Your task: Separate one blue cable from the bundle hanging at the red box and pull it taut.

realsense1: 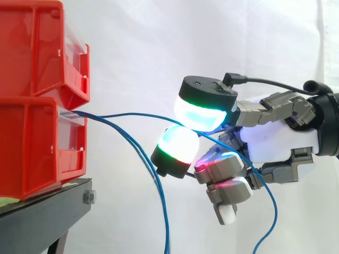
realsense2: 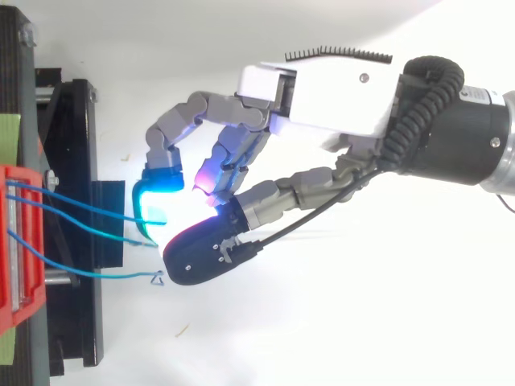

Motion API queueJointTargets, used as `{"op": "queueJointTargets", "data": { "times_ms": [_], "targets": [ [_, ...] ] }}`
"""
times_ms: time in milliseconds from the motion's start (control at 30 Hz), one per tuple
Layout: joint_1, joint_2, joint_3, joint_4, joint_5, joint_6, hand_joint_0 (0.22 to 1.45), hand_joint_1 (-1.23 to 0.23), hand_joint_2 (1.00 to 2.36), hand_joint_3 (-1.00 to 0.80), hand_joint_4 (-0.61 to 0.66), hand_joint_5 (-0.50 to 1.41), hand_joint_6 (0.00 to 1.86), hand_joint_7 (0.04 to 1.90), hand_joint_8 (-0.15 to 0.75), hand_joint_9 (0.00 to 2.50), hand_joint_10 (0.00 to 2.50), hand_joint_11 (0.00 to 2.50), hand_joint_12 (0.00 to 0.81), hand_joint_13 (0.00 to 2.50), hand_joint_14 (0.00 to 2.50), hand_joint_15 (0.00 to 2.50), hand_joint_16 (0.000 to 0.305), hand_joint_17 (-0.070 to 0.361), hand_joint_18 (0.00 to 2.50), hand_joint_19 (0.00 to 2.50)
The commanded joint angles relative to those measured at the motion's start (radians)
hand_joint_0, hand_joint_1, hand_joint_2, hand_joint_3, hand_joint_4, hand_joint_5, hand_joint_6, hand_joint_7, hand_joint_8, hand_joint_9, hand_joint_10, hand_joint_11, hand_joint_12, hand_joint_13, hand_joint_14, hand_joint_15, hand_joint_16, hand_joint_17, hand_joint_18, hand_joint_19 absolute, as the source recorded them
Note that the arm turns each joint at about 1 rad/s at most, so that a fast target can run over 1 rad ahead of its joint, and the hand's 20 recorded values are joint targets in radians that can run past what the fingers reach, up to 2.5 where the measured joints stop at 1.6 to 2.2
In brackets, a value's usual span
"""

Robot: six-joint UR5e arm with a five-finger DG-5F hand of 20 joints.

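Lower red plastic storage bin (realsense1: pixel 37 148), open-fronted, serves as the reference item: it sits on a black metal stand (realsense1: pixel 42 211) with a second red plastic bin (realsense1: pixel 32 47) of the same pattern stacked directly on top, both before a white cloth curtain (realsense1: pixel 159 53). Thin blue cable (realsense1: pixel 132 114): leaves the front lip of the lower bin, runs away from it in a shallow upward arch, not yet straight, and enters the robot's multi-fingered grey-and-white hand (realsense1: pixel 275 137). Its far part runs on from the pads across the front of the curled fingers and hangs down in a loose curve. Two other blue cables (realsense1: pixel 166 222): they start from the same front lip, then droop steeply below and just in front of the bin, apart from the first cable and clear of the hand. The hand is level with the lower bin's front opening and near it but not touching, with the palm on the side away from the bin. It grasps the arched cable, pinched between the black-backed thumb pad (realsense1: pixel 204 114), glowing white and green, above and a finger pad (realsense1: pixel 177 143), glowing cyan and green, beneath. The remaining fingers (realsense1: pixel 222 164), lit magenta and red, curl inward below, farther from the bin. In the top view the lower bin (realsense2: pixel 20 241) lies at the left edge. The hand (realsense2: pixel 338 96) reaches toward it with its fingers bent, and the cyan-lit pad (realsense2: pixel 157 201) is the one nearest the bin.
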Motion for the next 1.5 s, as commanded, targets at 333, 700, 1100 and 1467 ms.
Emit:
{"op": "queueJointTargets", "data": {
  "times_ms": [333,700,1100,1467],
  "targets": [
    [0.003,-0.001,-0.001,-0.009,0.001,0.069,0.76,-0.87,1.01,-0.39,-0.15,-0.20,0.89,1.05,0.288,1.01,0.18,1.57,0.342,1.23,0.02,1.36,0.034,0.077,0.90,0.60],
    [0.003,-0.001,-0.001,-0.010,0.000,0.127,0.76,-0.85,1.01,-0.39,-0.16,-0.20,0.89,1.07,0.279,1.03,0.66,1.53,0.338,1.30,0.02,1.43,0.033,0.075,0.92,0.59],
    [0.003,-0.001,-0.002,-0.010,-0.002,0.158,0.75,-0.85,1.01,-0.41,-0.15,-0.20,0.89,1.06,0.281,1.00,0.79,1.50,0.340,1.34,0.01,1.58,0.034,0.075,0.92,0.60],
    [0.005,-0.001,-0.002,-0.013,-0.002,0.158,0.75,-0.83,1.01,-0.40,-0.14,-0.20,0.89,1.08,0.267,1.14,0.69,1.50,0.316,1.46,0.00,1.65,0.032,0.071,0.97,0.66]
  ]
}}
